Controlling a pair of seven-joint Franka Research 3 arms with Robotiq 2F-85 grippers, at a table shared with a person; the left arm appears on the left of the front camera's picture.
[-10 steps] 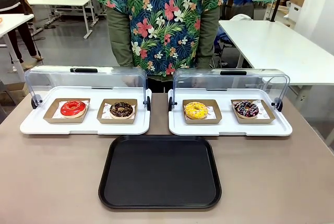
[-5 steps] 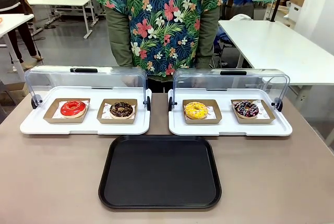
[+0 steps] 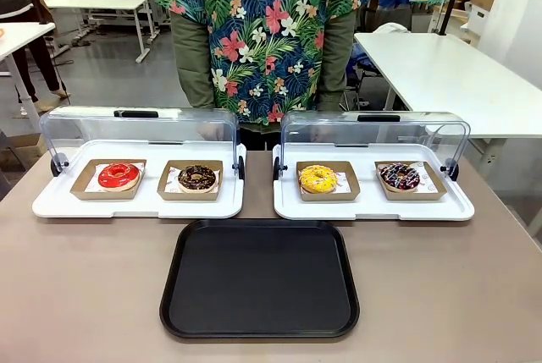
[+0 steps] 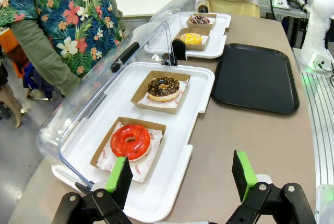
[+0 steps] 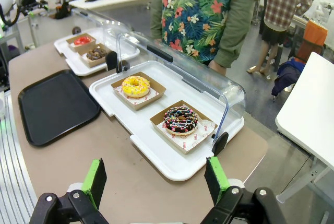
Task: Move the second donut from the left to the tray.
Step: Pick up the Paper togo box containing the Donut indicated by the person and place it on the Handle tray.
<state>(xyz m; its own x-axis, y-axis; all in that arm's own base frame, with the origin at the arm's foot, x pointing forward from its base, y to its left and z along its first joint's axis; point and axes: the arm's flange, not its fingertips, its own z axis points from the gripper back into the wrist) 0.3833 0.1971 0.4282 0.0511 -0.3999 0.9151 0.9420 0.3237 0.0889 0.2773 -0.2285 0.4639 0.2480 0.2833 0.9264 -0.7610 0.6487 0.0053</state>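
Left jaws wide, empty, nearer: your chocolate donut [image 4: 163, 88] lies ahead, just beyond the red donut [image 4: 130, 141]. Right jaws wide too.

Two display trays are sitting side by side across the far half of the bench [image 3: 76, 295]: the left display tray [image 3: 140, 206] and the right display tray [image 3: 373, 208], with a narrow gap between them. On the left one, the leftmost donut [image 3: 118, 175] is lying left of the second donut from the left [image 3: 198, 178]. On the right one, the third donut [image 3: 318, 178] is lying left of the rightmost donut [image 3: 399, 177]. The left lid [image 3: 135, 130] and the right lid [image 3: 373, 133] are standing raised behind their donuts. The tray [image 3: 258, 283] is lying just in front of both display trays, centred on the gap. A person [image 3: 262, 33] is standing behind the bench, at its middle.
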